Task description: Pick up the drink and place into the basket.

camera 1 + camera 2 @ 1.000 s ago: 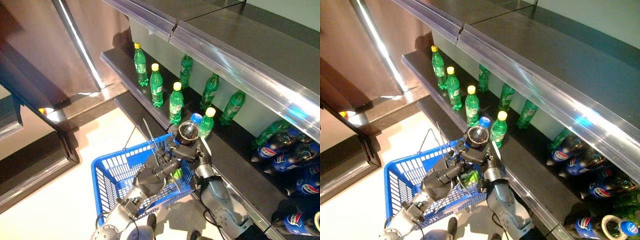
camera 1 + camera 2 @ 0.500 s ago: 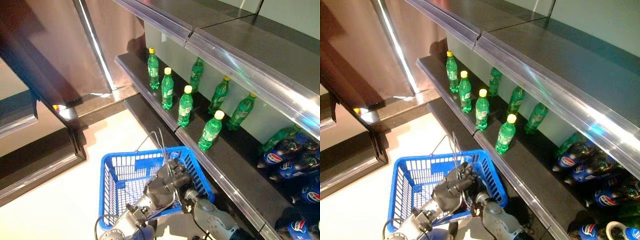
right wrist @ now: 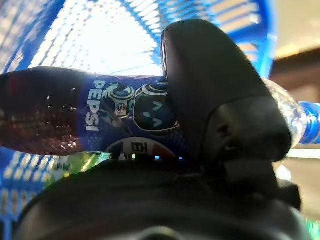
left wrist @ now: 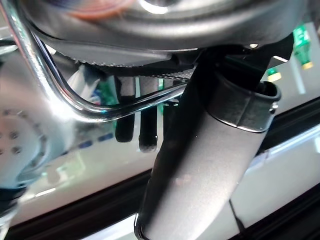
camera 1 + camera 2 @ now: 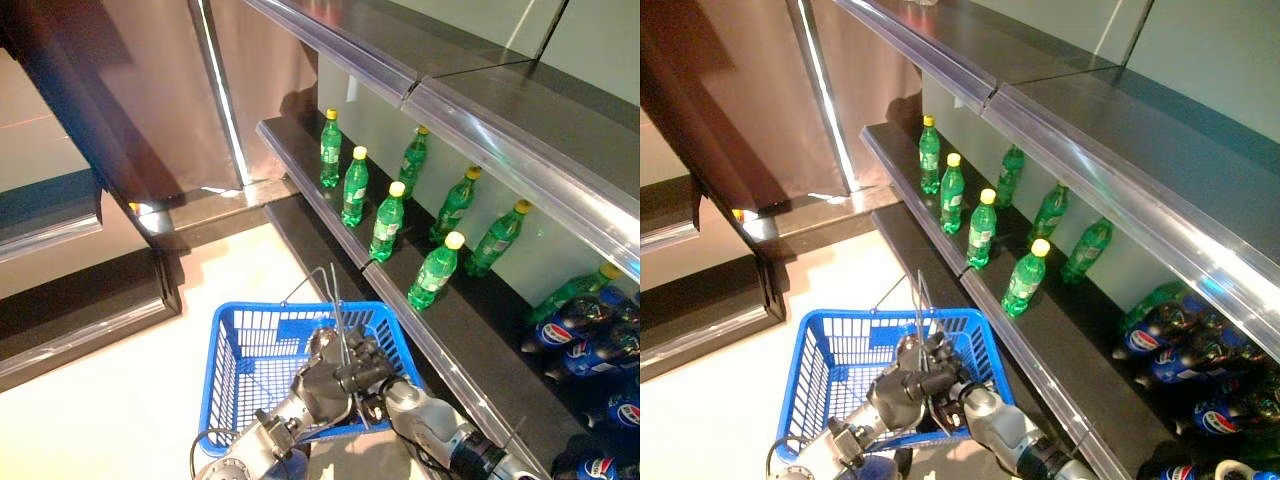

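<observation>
Dark cola in a clear plastic bottle w/ blue label [image 3: 75, 122] lies sideways in the right hand [image 3: 215, 115], thumb curled over it, right above the blue plastic mesh basket [image 5: 235, 350], prob. so it can drop straight in. Left hand [image 5: 325, 380] clamps the basket's wire handle [image 4: 75, 107] to keep it steady. Green bottles w/ yellow caps [image 5: 388, 220] line the dark shelf [image 5: 470, 350] beside.

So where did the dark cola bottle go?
The cola bottle is in the robot's right hand, lying sideways over the blue basket, as the right wrist view shows. The left hand holds the basket's wire handle.
</observation>
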{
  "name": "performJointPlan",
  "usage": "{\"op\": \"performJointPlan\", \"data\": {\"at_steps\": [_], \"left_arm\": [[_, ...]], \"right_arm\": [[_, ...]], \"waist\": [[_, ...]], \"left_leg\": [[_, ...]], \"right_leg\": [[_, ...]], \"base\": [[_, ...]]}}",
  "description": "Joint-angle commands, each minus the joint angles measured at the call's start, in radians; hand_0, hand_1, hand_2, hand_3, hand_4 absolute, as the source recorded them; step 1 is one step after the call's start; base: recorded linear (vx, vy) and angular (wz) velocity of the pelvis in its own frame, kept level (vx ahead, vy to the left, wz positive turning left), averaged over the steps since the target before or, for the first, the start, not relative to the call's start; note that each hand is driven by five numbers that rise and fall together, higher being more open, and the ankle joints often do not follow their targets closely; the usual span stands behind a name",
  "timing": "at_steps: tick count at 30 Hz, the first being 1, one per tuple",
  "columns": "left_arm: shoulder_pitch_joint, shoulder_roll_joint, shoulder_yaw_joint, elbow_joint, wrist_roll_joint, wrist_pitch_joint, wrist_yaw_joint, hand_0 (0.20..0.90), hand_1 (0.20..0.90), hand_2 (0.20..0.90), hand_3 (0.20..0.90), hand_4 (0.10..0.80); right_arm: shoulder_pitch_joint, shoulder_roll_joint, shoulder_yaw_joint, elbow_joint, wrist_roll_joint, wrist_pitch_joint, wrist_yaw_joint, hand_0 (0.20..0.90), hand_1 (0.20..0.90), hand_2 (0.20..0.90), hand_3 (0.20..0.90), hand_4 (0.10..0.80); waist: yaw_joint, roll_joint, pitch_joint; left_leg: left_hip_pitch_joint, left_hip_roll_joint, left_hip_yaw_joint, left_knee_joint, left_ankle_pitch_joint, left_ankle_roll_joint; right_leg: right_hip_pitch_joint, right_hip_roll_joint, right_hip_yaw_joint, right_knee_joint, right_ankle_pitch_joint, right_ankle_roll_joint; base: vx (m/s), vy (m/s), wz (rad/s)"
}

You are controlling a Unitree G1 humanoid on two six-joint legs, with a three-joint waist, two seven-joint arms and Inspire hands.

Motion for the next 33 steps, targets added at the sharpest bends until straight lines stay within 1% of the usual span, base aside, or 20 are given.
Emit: {"op": "performJointPlan", "data": {"at_steps": [1,2,3,4,8,9,12,14,16,19,22,25,26,27,28,29,30,31,33], "left_arm": [[-0.14,-0.178,-0.021,-0.323,-0.037,-0.051,-0.231,0.3,0.3,0.3,0.2,0.1],[-0.14,-0.179,-0.021,-0.322,-0.035,-0.049,-0.231,0.3,0.3,0.3,0.2,0.1],[-0.139,-0.182,-0.019,-0.32,-0.034,-0.042,-0.228,0.3,0.3,0.3,0.2,0.1],[-0.14,-0.182,-0.019,-0.32,-0.033,-0.041,-0.228,0.3,0.3,0.3,0.2,0.1],[-0.143,-0.193,-0.014,-0.314,-0.031,-0.012,-0.222,0.3,0.3,0.3,0.2,0.1],[-0.141,-0.197,-0.013,-0.313,-0.03,-0.004,-0.223,0.3,0.3,0.3,0.2,0.1],[-0.141,-0.2,-0.012,-0.312,-0.035,0.006,-0.223,0.3,0.3,0.3,0.2,0.1],[-0.138,-0.206,-0.012,-0.313,-0.044,0.022,-0.224,0.3,0.3,0.3,0.2,0.1],[-0.136,-0.211,-0.016,-0.314,-0.06,0.035,-0.224,0.3,0.3,0.3,0.2,0.1],[-0.141,-0.224,-0.023,-0.317,-0.064,0.046,-0.228,0.3,0.3,0.3,0.2,0.1],[-0.151,-0.228,-0.04,-0.315,-0.069,0.045,-0.223,0.3,0.3,0.3,0.2,0.1],[-0.151,-0.231,-0.048,-0.31,-0.074,0.043,-0.222,0.3,0.3,0.3,0.2,0.1],[-0.15,-0.232,-0.051,-0.309,-0.076,0.042,-0.222,0.3,0.3,0.3,0.2,0.1],[-0.15,-0.233,-0.054,-0.309,-0.077,0.039,-0.221,0.3,0.3,0.3,0.2,0.1],[-0.146,-0.234,-0.059,-0.307,-0.076,0.039,-0.225,0.3,0.3,0.3,0.2,0.1],[-0.144,-0.235,-0.062,-0.306,-0.077,0.039,-0.228,0.3,0.3,0.3,0.2,0.1],[-0.142,-0.236,-0.067,-0.307,-0.076,0.039,-0.229,0.3,0.3,0.3,0.2,0.1],[-0.141,-0.238,-0.07,-0.307,-0.075,0.04,-0.228,0.3,0.3,0.3,0.2,0.1],[-0.139,-0.24,-0.076,-0.299,-0.075,0.037,-0.231,0.3,0.3,0.3,0.2,0.1]], "right_arm": [[-0.067,0.091,0.053,-0.033,-0.179,-0.028,0.104,0.3,0.3,0.3,0.2,0.1],[-0.07,0.089,0.055,-0.033,-0.191,-0.027,0.108,0.3,0.3,0.3,0.2,0.1],[-0.086,0.08,0.067,-0.032,-0.291,-0.018,0.142,0.3,0.3,0.3,0.2,0.1],[-0.089,0.079,0.069,-0.032,-0.301,-0.017,0.147,0.3,0.3,0.3,0.2,0.1],[-0.133,0.063,0.098,-0.004,-0.485,-0.023,0.191,0.3,0.3,0.3,0.2,0.1],[-0.145,0.065,0.101,0.005,-0.502,-0.026,0.203,0.3,0.3,0.3,0.2,0.1],[-0.154,0.072,0.104,0.02,-0.534,-0.034,0.219,0.3,0.3,0.3,0.2,0.1],[-0.163,0.077,0.115,0.037,-0.561,-0.065,0.237,0.3,0.3,0.3,0.2,0.1],[-0.162,0.087,0.124,0.056,-0.505,-0.107,0.256,0.3,0.3,0.3,0.2,0.1],[-0.151,0.109,0.134,0.098,-0.528,-0.145,0.264,0.3,0.3,0.3,0.2,0.1],[-0.153,0.129,0.15,0.16,-0.555,-0.184,0.277,0.3,0.3,0.3,0.2,0.1],[-0.157,0.13,0.165,0.19,-0.571,-0.2,0.284,0.3,0.3,0.3,0.2,0.1],[-0.158,0.132,0.168,0.199,-0.571,-0.201,0.286,0.309,0.309,0.309,0.211,0.111],[-0.159,0.134,0.17,0.206,-0.574,-0.204,0.288,0.347,0.347,0.347,0.255,0.155],[-0.16,0.135,0.172,0.215,-0.579,-0.204,0.287,0.415,0.415,0.415,0.335,0.235],[-0.161,0.134,0.172,0.219,-0.581,-0.202,0.286,0.505,0.505,0.505,0.439,0.339],[-0.162,0.134,0.172,0.226,-0.582,-0.201,0.281,0.641,0.641,0.641,0.598,0.498],[-0.162,0.135,0.172,0.234,-0.586,-0.204,0.275,0.9,0.9,0.9,0.9,0.8],[-0.162,0.137,0.169,0.246,-0.575,-0.209,0.258,0.9,0.9,0.9,0.9,0.8]], "waist": [[0.025,-0.026,-0.099],[0.026,-0.026,-0.098],[0.03,-0.029,-0.1],[0.03,-0.029,-0.1],[0.043,-0.033,-0.1],[0.046,-0.033,-0.1],[0.051,-0.034,-0.1],[0.057,-0.033,-0.1],[0.063,-0.031,-0.101],[0.071,-0.029,-0.105],[0.077,-0.026,-0.11],[0.08,-0.025,-0.115],[0.081,-0.024,-0.116],[0.081,-0.024,-0.117],[0.082,-0.024,-0.119],[0.083,-0.024,-0.12],[0.084,-0.023,-0.121],[0.084,-0.024,-0.122],[0.084,-0.024,-0.123]], "left_leg": [[-0.012,0.08,-0.043,0.151,-0.08,-0.062],[-0.011,0.081,-0.043,0.151,-0.08,-0.063],[-0.01,0.082,-0.046,0.151,-0.079,-0.063],[-0.01,0.082,-0.046,0.151,-0.079,-0.064],[-0.009,0.085,-0.055,0.152,-0.077,-0.064],[-0.008,0.086,-0.058,0.152,-0.077,-0.064],[-0.01,0.085,-0.061,0.156,-0.077,-0.065],[-0.009,0.086,-0.067,0.156,-0.076,-0.066],[-0.009,0.086,-0.071,0.157,-0.077,-0.067],[-0.012,0.084,-0.077,0.161,-0.079,-0.068],[-0.013,0.083,-0.081,0.165,-0.081,-0.07],[-0.012,0.082,-0.083,0.163,-0.081,-0.071],[-0.011,0.081,-0.083,0.163,-0.081,-0.071],[-0.011,0.081,-0.083,0.164,-0.082,-0.071],[-0.011,0.08,-0.083,0.166,-0.083,-0.071],[-0.012,0.08,-0.083,0.168,-0.083,-0.071],[-0.012,0.08,-0.084,0.169,-0.084,-0.071],[-0.011,0.081,-0.084,0.17,-0.084,-0.071],[-0.01,0.081,-0.083,0.172,-0.085,-0.071]], "right_leg": [[-0.058,-0.11,0.01,-0.02,0.194,0.054],[-0.057,-0.11,0.01,-0.02,0.194,0.054],[-0.054,-0.109,0.01,-0.02,0.193,0.055],[-0.054,-0.109,0.01,-0.02,0.193,0.055],[-0.048,-0.111,0.007,-0.019,0.193,0.058],[-0.047,-0.11,0.006,-0.018,0.193,0.058],[-0.044,-0.111,0.004,-0.018,0.194,0.059],[-0.041,-0.112,0.001,-0.019,0.194,0.059],[-0.037,-0.113,-0.003,-0.021,0.194,0.061],[-0.033,-0.117,-0.011,-0.022,0.195,0.062],[-0.029,-0.119,-0.019,-0.023,0.194,0.065],[-0.025,-0.119,-0.022,-0.024,0.193,0.066],[-0.024,-0.119,-0.022,-0.024,0.193,0.066],[-0.022,-0.119,-0.023,-0.025,0.192,0.066],[-0.021,-0.12,-0.025,-0.024,0.192,0.066],[-0.021,-0.12,-0.026,-0.023,0.191,0.066],[-0.021,-0.121,-0.028,-0.022,0.191,0.067],[-0.019,-0.122,-0.029,-0.022,0.191,0.067],[-0.018,-0.122,-0.029,-0.02,0.191,0.069]], "base": [[0.044,-0.012,0.01],[0.053,-0.017,0.01],[0.038,-0.014,0.01],[0.047,-0.019,0.01],[0.034,-0.018,0.01],[0.035,-0.019,0.01],[0.01,-0.003,0.01],[0.036,-0.004,0.02],[0.017,0.0,0.0],[0.01,0.004,0.02],[0.024,0.007,0.14],[0.021,0.01,0.07],[0.0,0.0,0.0],[0.0,0.0,0.0],[0.0,0.0,0.0],[0.0,0.0,0.0],[0.0,0.0,0.0],[0.0,0.0,0.0],[0.0,0.0,0.0]]}}
